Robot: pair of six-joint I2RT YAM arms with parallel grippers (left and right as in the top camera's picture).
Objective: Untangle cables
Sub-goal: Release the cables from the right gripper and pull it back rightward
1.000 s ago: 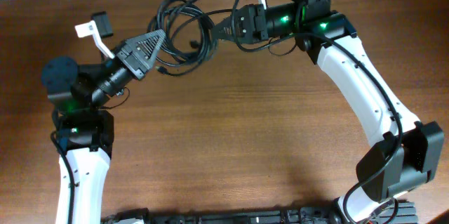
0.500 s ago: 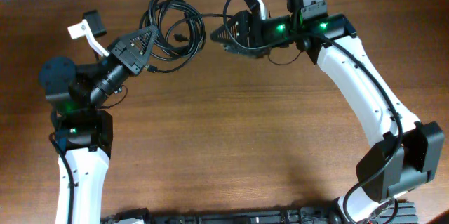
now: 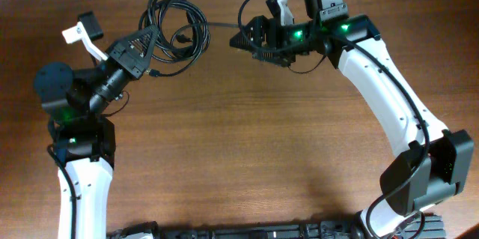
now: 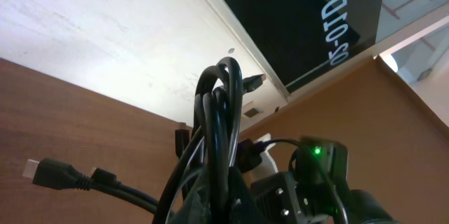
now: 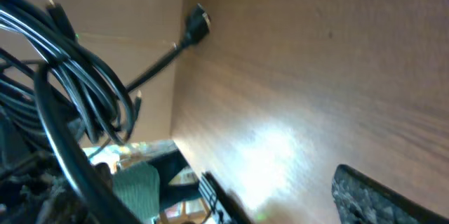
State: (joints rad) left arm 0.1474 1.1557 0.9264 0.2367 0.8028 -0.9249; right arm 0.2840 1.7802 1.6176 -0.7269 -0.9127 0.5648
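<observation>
The cables (image 3: 176,22) are a looped black bundle at the table's back edge, left of centre. My left gripper (image 3: 146,40) is shut on the bundle's lower left side. In the left wrist view the cords (image 4: 217,112) rise from between its fingers (image 4: 217,206), and a flat plug (image 4: 45,171) hangs to the left. My right gripper (image 3: 236,40) points left, a little right of the bundle, and one thin strand (image 3: 221,25) stretches from the bundle to it. In the right wrist view its fingers (image 5: 224,196) are wide apart, with cords (image 5: 84,90) at the left and a plug (image 5: 196,22) beyond.
The brown wooden table (image 3: 247,134) ends at a white wall just behind the bundle. A dark strip (image 3: 247,233) lies along the front edge. A black box (image 4: 302,20) with white lettering shows beyond the table in the left wrist view.
My left gripper has pulled the bundle left and toward the back edge. My right gripper has drawn away from the bundle, and one strand now stretches between them.
</observation>
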